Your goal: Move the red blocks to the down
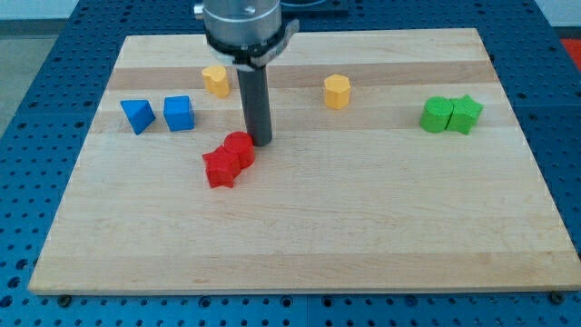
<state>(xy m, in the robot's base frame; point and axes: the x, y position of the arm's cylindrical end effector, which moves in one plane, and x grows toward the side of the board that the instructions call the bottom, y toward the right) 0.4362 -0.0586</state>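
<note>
Two red blocks lie touching each other left of the board's middle: a round red block [240,149] and, just below and left of it, a star-shaped red block [220,169]. My tip [260,143] stands on the board right beside the round red block, at its upper right edge, touching or nearly touching it. The dark rod rises from there to the grey arm head at the view's top.
A blue triangular block [137,114] and a blue cube [179,113] sit at the left. Two yellow blocks lie near the top, one [215,80] left of the rod, one [337,91] right. Two green blocks [438,114] [467,113] touch at the right. The wooden board [300,245] ends on all sides.
</note>
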